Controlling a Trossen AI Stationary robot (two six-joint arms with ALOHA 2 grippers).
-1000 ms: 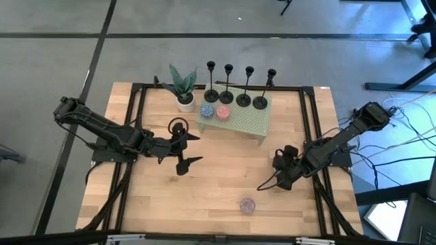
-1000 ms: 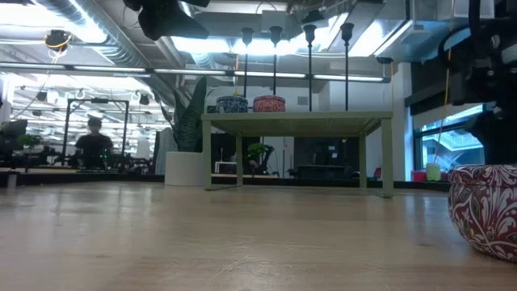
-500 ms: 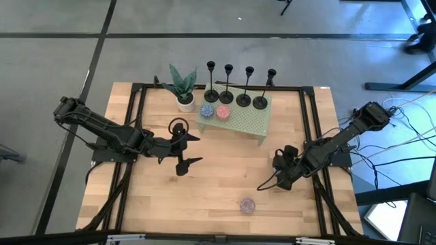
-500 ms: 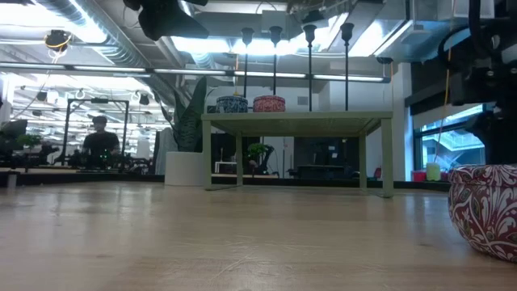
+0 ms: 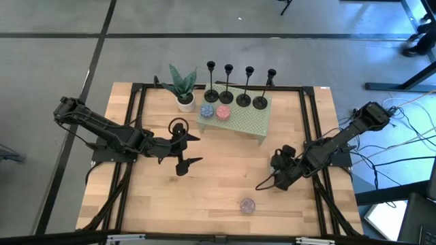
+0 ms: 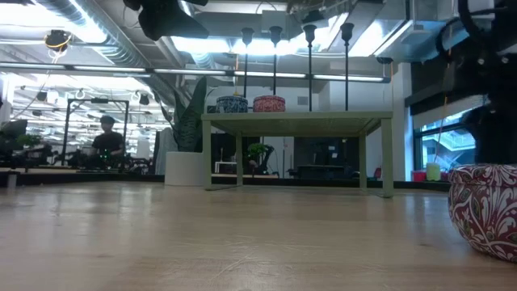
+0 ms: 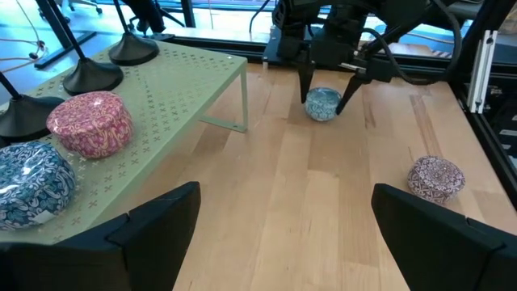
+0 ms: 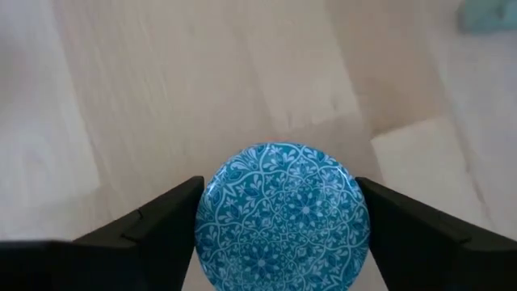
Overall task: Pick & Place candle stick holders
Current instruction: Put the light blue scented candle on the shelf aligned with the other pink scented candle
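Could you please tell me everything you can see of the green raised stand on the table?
The green stand is a small pale green bench-like shelf, seemingly perforated metal with a cross pattern, on thin legs that lift it off the wooden table. It sits at the far middle of the table, beside a potted plant. On it stand four black candle stick holders in a row at the back, with a blue patterned ball and a pink patterned ball at one end. No gripper touches it.

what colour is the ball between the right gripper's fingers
Blue ball with white floral pattern, clearest in the right wrist view.
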